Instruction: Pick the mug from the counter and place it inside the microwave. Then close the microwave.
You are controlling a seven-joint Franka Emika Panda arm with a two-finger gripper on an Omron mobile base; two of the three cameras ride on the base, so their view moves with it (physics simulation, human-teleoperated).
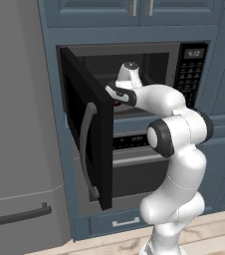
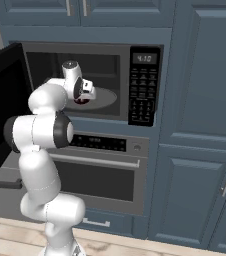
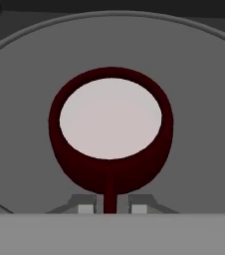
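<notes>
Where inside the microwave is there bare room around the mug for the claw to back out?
The mug sits on the grey turntable, which shows bare on both sides of the mug and behind it toward the back wall. It is crowded at the handle side, where the claw straddles the mug's handle. The microwave door stands open.

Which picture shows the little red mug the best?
The hand view: the mug sits in the middle of it, seen from above, with its dark red rim, white inside and handle toward the camera. In the right base view only a red sliver peeks past the arm, and the left base view gives just a speck.
</notes>
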